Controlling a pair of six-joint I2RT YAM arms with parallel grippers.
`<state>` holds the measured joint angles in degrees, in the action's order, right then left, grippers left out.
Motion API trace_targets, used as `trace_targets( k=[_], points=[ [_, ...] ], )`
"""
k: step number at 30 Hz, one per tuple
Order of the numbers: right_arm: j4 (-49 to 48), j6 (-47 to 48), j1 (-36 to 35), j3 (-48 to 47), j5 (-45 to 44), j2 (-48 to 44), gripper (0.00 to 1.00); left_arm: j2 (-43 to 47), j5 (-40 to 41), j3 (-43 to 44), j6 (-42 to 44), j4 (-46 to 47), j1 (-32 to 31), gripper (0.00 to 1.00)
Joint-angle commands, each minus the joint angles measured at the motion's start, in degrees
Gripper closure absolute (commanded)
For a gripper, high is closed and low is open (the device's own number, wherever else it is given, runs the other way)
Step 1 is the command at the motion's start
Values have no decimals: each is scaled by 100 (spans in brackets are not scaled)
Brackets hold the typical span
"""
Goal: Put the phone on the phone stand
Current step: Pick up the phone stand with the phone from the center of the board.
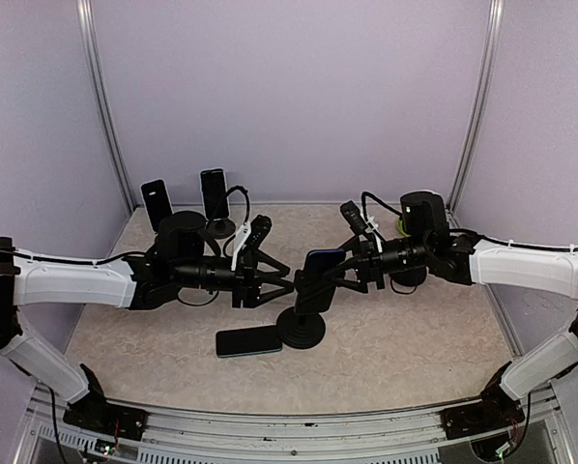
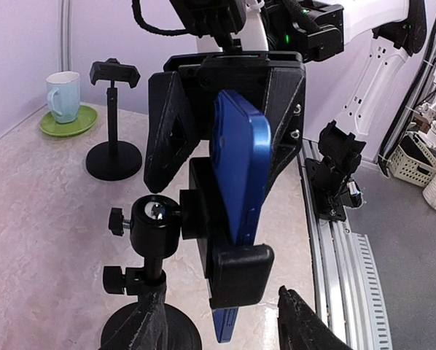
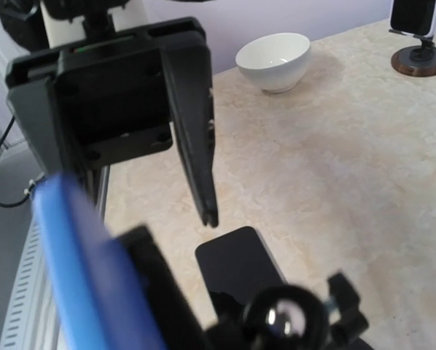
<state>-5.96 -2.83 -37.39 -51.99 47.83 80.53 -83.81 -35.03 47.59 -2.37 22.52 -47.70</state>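
Nearest your arm bases: a black phone [image 1: 248,341] lies flat on the tabletop [image 1: 415,338], just left of the phone stand [image 1: 301,331] base. I can't tell if they touch.

The task thing, the blue phone [image 2: 240,171], is up in the stand's clamp [image 2: 240,275]. The black bracket wraps its lower part, with a blue end showing below it. The body is tilted and edge-on to your left wrist cam. The ball joint [image 2: 154,219] is just left of the clamp in that view.

Your left claw [image 1: 285,283] sits left of the clamp at its height. Its fingers [image 2: 305,324] are spread wide either side of the stand's stem and the phone's lower end, gripping nothing.

Your right claw [image 1: 330,275] faces it from the other side, prongs [image 2: 285,109] flanking the phone's upper half. I can't tell whether they press on it or stand just off. The right wrist cam up close is mostly blur: blue edge and clamp.

Further back there's a white bowl [image 3: 274,58], an empty stand [image 2: 114,138], and a mug [image 2: 62,93] on a green plate [image 2: 72,124]. At the rear wall on the left, two more stands [image 1: 218,228] each carry a dark phone [image 1: 213,191].
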Motion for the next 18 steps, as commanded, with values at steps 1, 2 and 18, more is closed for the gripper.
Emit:
trace_targets(
  k=[1, 2, 18],
  points=[
    [-61, 54, -47, -92, 209, 152, 40, 193, 29, 21, 69, -84, -29, 49],
    [-48, 62, -49, -103, 217, 163, 40, 204, 42, 28, 74, -89, -29, 49],
    [218, 240, -49, 6, 31, -2, 34, 119, 511, 425, 204, -749, -364, 37]
  ],
)
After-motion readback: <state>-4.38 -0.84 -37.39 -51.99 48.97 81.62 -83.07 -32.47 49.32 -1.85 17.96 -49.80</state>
